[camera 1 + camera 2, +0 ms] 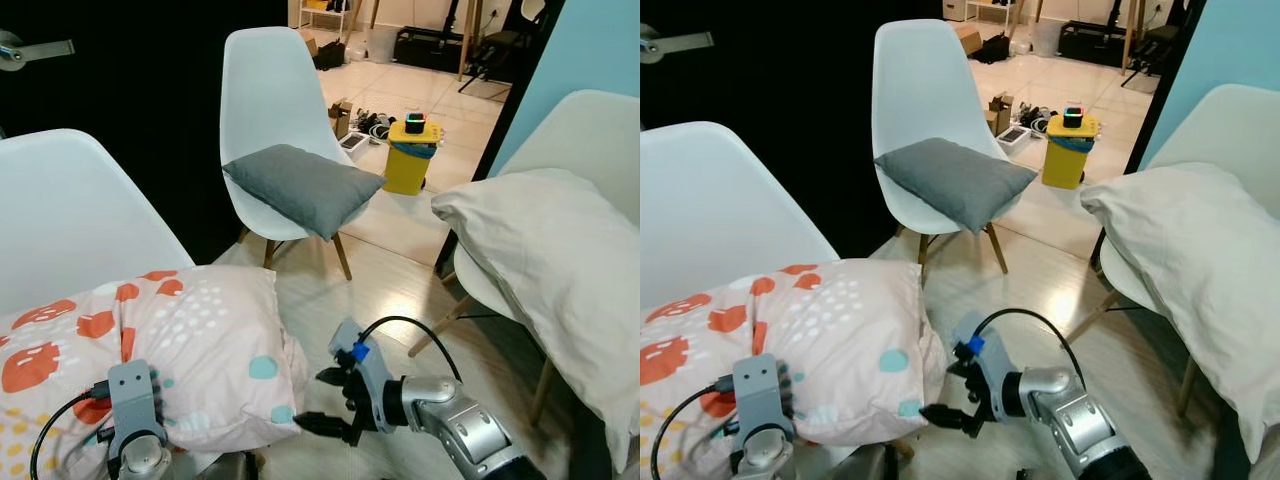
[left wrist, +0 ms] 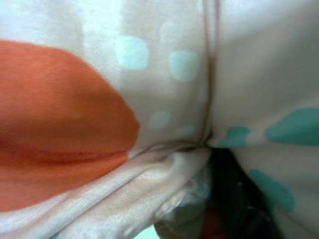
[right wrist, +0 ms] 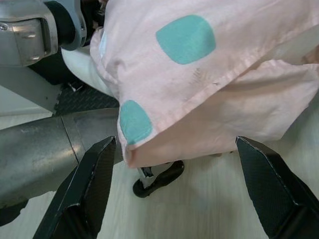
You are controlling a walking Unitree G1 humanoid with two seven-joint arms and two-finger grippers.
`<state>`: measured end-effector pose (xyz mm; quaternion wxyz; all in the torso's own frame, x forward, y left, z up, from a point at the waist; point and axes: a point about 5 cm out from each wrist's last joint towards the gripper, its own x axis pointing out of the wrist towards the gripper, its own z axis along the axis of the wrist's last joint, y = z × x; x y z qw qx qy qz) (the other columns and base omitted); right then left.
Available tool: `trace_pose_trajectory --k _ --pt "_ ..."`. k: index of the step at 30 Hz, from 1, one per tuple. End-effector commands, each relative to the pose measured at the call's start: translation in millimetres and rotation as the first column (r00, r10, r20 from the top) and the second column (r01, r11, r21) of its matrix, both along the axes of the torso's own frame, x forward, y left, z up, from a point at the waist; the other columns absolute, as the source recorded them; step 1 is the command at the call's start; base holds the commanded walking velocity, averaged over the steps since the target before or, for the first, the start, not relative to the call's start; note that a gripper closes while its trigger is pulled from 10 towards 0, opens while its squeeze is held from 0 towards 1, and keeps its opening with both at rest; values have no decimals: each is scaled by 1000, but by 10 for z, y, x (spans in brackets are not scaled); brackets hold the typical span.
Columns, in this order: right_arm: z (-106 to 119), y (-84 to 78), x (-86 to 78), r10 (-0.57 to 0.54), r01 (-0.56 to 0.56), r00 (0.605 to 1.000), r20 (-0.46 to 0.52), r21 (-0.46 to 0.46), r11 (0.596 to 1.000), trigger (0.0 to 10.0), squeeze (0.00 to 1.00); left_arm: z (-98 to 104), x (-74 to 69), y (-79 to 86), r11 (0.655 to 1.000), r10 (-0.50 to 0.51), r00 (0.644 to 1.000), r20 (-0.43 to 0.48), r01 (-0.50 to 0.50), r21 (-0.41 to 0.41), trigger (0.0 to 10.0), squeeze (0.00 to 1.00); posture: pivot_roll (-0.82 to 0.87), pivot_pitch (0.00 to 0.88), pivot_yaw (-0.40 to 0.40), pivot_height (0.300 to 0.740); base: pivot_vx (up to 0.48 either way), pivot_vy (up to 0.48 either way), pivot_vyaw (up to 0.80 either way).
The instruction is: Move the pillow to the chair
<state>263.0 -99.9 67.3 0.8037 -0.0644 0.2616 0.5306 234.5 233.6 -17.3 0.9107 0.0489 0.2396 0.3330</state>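
A pink pillow (image 1: pixel 190 340) with orange and teal patches lies on the seat of a white chair (image 1: pixel 70 220) at the near left. My left gripper (image 1: pixel 133 372) is pressed into the pillow's near edge. In the left wrist view the fabric (image 2: pixel 164 149) is bunched to a pinch point in front of it. My right gripper (image 1: pixel 320 400) stands open at the pillow's lower right corner (image 3: pixel 144 149). Its two black fingers (image 3: pixel 89 194) are spread wide, one on each side of that corner, without touching it.
A second white chair (image 1: pixel 265 90) straight ahead holds a grey pillow (image 1: pixel 300 185). A third chair (image 1: pixel 590 130) at the right carries a cream pillow (image 1: pixel 540 250). A yellow bin (image 1: pixel 410 160) and cables sit on the tiled floor beyond. Pale wooden floor lies between the chairs.
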Motion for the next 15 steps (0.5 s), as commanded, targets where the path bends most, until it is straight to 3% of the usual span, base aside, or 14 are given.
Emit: trace_pose_trajectory --k 1,4,7,9,10,11,12,13,15 --pt "-62 -11 -28 2 -3 1000 -17 -25 1000 10000 0 -14 -99 130 997 45 998 -49 -42 63 10000 1000 98 77 -29 600 0 0 0" --pt "-100 -38 -10 -14 13 1000 -15 -56 998 10000 0 -15 -197 183 991 108 992 -72 -102 81 10000 1000 99 76 -25 600 0 0 0" --pt "-120 -60 5 -32 31 999 -17 -70 997 10000 0 -57 -362 164 991 136 985 -102 -134 26 10000 1000 104 72 -19 600 0 0 0" --pt "-120 -60 5 -32 31 999 -17 -70 997 10000 0 -57 -362 164 991 136 985 -102 -134 26 10000 1000 104 72 -19 600 0 0 0" --pt "-126 -73 12 -40 39 999 -17 -75 996 10000 0 -66 -448 117 994 113 987 -115 -114 0 10000 1000 114 73 -19 600 0 0 0" --pt "-126 -73 12 -40 39 999 -17 -75 996 10000 0 -66 -448 117 994 113 987 -115 -114 0 10000 1000 114 73 -19 600 0 0 0" --pt "-130 -87 24 -50 49 999 -14 -81 996 10000 0 -57 -548 62 996 87 988 -124 -91 -21 10000 1000 116 73 -19 600 0 0 0" --pt "-130 -87 24 -50 49 999 -14 -81 996 10000 0 -57 -548 62 996 87 988 -124 -91 -21 10000 1000 116 73 -19 600 0 0 0" --pt "-121 -116 83 -87 89 996 18 -85 992 10000 0 33 -762 -50 997 49 990 -132 -55 -45 10000 1000 116 73 -19 600 0 0 0"
